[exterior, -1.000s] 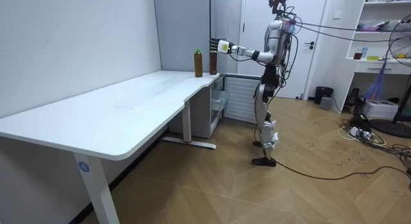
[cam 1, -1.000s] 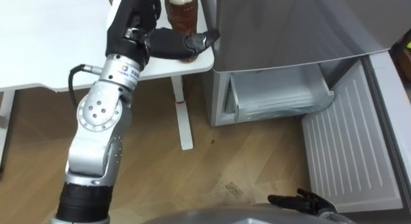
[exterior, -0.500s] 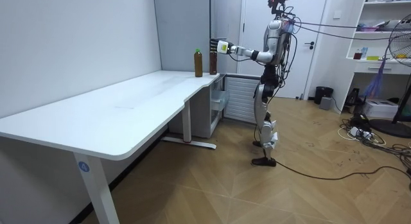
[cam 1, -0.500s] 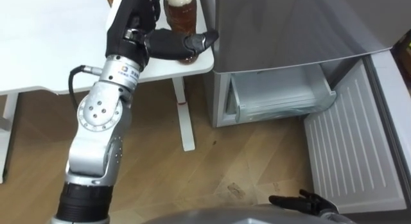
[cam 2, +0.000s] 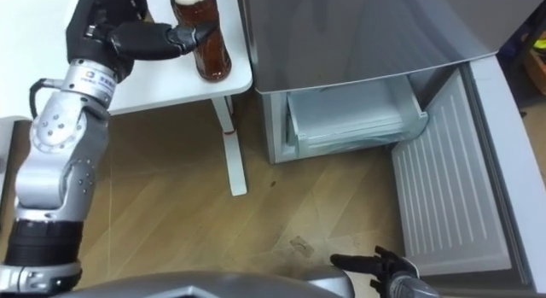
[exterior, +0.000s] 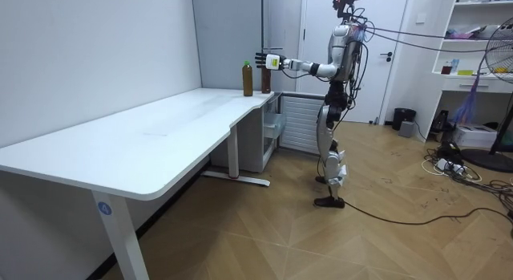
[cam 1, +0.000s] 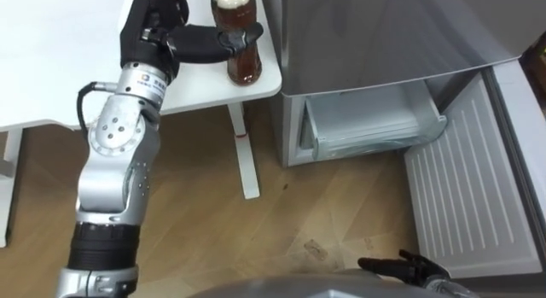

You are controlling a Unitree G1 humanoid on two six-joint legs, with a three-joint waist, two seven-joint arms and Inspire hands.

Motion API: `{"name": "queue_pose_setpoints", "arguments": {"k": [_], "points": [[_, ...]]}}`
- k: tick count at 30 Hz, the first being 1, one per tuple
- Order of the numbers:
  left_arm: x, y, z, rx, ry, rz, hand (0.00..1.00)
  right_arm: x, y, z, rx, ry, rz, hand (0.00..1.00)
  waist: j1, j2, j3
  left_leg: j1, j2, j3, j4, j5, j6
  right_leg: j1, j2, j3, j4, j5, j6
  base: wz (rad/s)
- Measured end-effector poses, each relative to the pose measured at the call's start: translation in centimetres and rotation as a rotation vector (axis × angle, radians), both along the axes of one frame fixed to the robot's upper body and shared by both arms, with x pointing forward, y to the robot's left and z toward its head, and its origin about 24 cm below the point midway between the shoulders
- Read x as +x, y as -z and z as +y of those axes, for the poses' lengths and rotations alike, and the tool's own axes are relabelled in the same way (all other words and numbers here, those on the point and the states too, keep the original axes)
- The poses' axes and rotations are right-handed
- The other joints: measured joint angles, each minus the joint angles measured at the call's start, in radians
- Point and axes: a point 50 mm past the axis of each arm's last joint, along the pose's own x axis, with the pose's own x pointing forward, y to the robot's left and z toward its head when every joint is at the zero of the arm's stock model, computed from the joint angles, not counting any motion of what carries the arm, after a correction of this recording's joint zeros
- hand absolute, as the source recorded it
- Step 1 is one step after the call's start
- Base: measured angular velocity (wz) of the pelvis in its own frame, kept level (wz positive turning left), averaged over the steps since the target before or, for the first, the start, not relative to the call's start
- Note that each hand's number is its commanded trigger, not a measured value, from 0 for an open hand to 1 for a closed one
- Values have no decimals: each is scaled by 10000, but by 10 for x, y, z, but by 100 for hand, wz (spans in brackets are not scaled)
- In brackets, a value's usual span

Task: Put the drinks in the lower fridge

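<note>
A brown drink bottle (cam 1: 244, 66) stands upright at the corner of the white table (cam 1: 68, 67), next to the fridge. My left hand (cam 1: 194, 43) is open in front of it, the thumb stretched across the bottle's middle and the fingers pointing level. In the room view the left hand (exterior: 261, 59) is raised before this bottle, and a second bottle (exterior: 248, 78) with a green cap stands beside it. The lower fridge drawer (cam 1: 367, 127) is pulled out and holds nothing. My right hand (cam 1: 401, 268) hangs low, open, over the floor.
The grey fridge body (cam 1: 384, 33) rises right of the table. Its lower door (cam 1: 461, 195) is swung open towards me on the right. A white table leg (cam 1: 243, 157) stands between table and fridge on the wooden floor (cam 1: 324, 213).
My left hand has moved left; its thumb now crosses the bottle's middle instead of its base. The bottle stays on the table.
</note>
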Motion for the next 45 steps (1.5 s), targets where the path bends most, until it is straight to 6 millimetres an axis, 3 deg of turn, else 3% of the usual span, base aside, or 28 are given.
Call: {"name": "queue_pose_setpoints", "arguments": {"k": [5, 8, 13, 23, 34, 41, 42, 43, 45], "points": [[9, 10, 5, -691, -129, 592, 0, 1, 0, -1, -177, 62, -21, 0, -179, 100, 9, 23, 1, 21, 2, 0, 0, 6, -1, 12, 15, 8, -9, 0], [12, 5, 7, -904, -198, 482, 0, 0, -1, -3, -223, 199, -30, 0, -185, 185, 47, 80, 1, 35, -3, 0, 0, 17, -1, 71, 47, 9, -10, -4], [14, 1, 10, -951, -268, 338, 0, -3, -1, -7, -290, 327, -28, 0, -205, 272, 16, 126, 1, 58, -7, 0, 0, 24, 2, 119, 67, 9, -10, -2], [14, 2, 11, -943, -63, 437, 0, -5, -3, -11, -385, 330, 5, 0, -196, 266, -10, -45, 2, 153, 1, 1, 1, -238, -1, 153, 182, 7, -6, -3], [15, 10, 9, -828, 463, 984, 0, -3, -4, -12, -285, -368, 111, 0, -463, 127, 17, -77, 2, 158, 1, 1, 1, -302, 2, 210, 180, 7, -7, -1], [18, 32, 14, -731, 736, 2164, 0, -10, -5, -20, -755, -1062, 903, 0, -521, 389, -40, -172, 3, 159, 10, 1, 1, -321, -2, 137, 174, 8, -6, 3], [18, 34, 15, -730, 758, 2259, 28, -11, -5, -21, -768, -1069, 964, 0, -535, 407, -42, -173, 3, 159, 10, 1, 1, -320, -2, 137, 175, 8, -6, 0], [18, 37, 15, -737, 796, 2393, 100, -12, -5, -21, -810, -1168, 1045, 0, -559, 418, -46, -175, 3, 159, 9, 1, 1, -317, -2, 136, 179, 8, -6, 0], [18, 40, 15, -746, 800, 2509, 100, -12, -5, -22, -912, -1453, 1143, 0, -594, 416, -45, -182, 4, 160, 9, 1, 1, -317, -2, 134, 180, 8, -6, 0]]}}
